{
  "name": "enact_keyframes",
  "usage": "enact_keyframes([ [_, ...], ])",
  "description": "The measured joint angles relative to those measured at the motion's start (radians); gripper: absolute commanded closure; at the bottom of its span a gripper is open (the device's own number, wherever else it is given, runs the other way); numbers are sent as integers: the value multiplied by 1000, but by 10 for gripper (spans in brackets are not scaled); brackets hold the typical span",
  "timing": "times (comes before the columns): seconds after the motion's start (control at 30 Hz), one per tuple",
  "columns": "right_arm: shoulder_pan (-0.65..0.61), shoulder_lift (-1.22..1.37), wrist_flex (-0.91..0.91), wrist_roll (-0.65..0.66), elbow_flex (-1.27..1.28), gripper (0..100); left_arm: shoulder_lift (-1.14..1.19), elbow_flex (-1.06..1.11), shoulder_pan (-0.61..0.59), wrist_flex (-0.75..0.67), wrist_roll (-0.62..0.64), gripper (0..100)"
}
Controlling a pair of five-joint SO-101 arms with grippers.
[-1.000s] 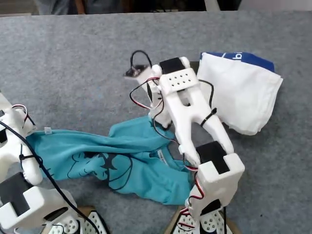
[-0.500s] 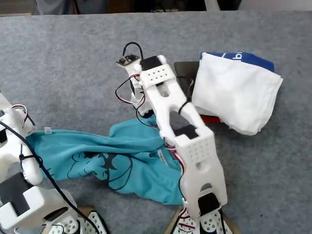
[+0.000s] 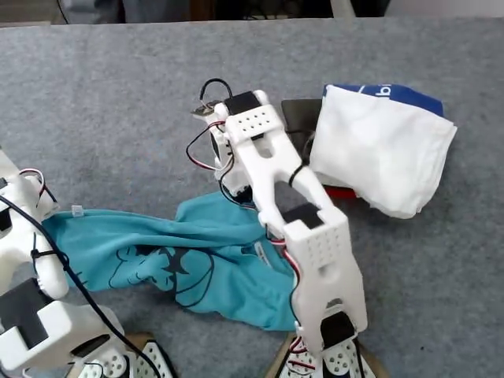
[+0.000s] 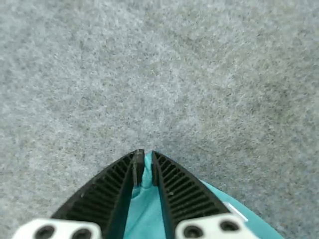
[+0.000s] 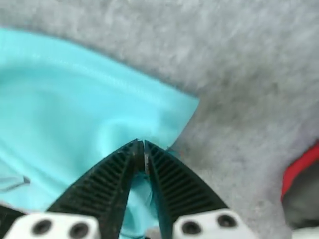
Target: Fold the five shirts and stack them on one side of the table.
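Near the arm bases, the teal shirt [image 3: 181,252] lies bunched on the tabletop [image 3: 118,94], its long axis running arm to arm, collar seemingly rightward. The left jaws pinch its left end; the right jaws are shut and empty, just over the shirt near its far edge. Probably spreading before folding: next, open the right jaws. Beyond sits the folded stack [image 3: 386,150].

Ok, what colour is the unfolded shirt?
The shirt is teal with a dark line drawing; best in the high view.
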Motion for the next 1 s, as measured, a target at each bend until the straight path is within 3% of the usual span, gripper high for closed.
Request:
enact_keyframes([
  [0.37, -20, -189, -293, 23, 480, 986, 0, 0, 0, 0, 0, 971],
  [0.7, 69, -327, -473, 21, 499, 979, 0, 0, 0, 0, 0, 971],
  [0.87, 68, -327, -479, -101, 499, 844, 0, 0, 0, 0, 0, 971],
  [1.0, 66, -296, -479, -176, 499, 833, 0, 0, 0, 0, 0, 971],
])
